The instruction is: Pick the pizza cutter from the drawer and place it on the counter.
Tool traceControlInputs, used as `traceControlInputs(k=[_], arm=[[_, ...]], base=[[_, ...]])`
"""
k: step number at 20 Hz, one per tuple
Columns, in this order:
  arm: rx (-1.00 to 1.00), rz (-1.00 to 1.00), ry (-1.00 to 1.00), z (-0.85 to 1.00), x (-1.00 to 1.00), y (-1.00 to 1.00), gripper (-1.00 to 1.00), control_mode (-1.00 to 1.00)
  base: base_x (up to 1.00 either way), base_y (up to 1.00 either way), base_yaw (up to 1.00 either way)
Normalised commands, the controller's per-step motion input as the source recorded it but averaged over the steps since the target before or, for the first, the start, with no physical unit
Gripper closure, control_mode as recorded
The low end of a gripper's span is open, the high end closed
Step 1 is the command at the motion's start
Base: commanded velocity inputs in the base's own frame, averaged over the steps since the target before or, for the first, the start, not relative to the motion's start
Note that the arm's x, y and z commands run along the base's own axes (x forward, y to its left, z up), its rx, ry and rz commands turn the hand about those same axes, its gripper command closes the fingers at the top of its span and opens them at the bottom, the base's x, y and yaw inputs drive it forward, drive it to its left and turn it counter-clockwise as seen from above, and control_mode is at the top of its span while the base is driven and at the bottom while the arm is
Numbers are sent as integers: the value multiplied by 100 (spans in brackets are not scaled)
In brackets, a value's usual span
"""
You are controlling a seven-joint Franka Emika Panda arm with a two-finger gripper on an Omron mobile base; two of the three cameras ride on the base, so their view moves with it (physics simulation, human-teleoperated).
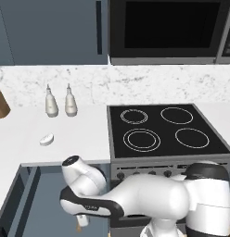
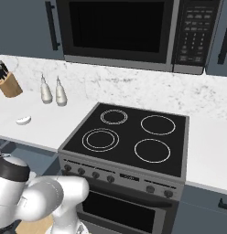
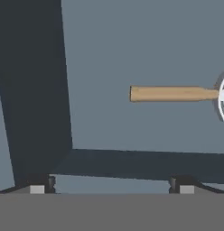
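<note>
**Cutter still in the drawer, nothing grasped yet**

The drawer [image 1: 24, 203] stands pulled out below the counter [image 1: 24, 134], left of the stove [image 1: 168, 129]. The arm bends down into it, so the reach has begun but the pick has not.

In the hand view the gripper [image 3: 111, 187] looks down at the drawer's slate floor. Its two dark tips stand far apart at the bottom of that view, spread as wide as they go, with nothing between them. The hand holds nothing.

The cutter [image 3: 177, 94] lies flat on the drawer floor, well ahead of the tips and off toward the right of that view. Its tan handle points away from the wheel, and the silvery wheel is cut off by the picture's edge. A dark drawer wall runs between the tips and the cutter's patch of floor, so the hand seems to sit above and short of the tool rather than over it. In the left base view a small tan bit under the forearm may be the handle; it is too small to be sure.

Judged from this, the task is at an early stage. Left to do: bring the hand over the handle, lower, close on it, lift it clear of the drawer, and set it on the counter. The counter near the drawer carries two bottles [image 1: 61, 102] and a small white lump [image 1: 46, 139], with bare white top around them for the placing.
</note>
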Motion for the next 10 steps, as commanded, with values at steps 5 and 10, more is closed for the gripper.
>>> traceControlInputs(k=[5, 10], arm=[[0, -52, 4, -36, 26, 1, -100, -100], [-3, -52, 1, -30, 35, 15, -100, -100]], base=[[0, 0, 0], [0, 0, 0]])
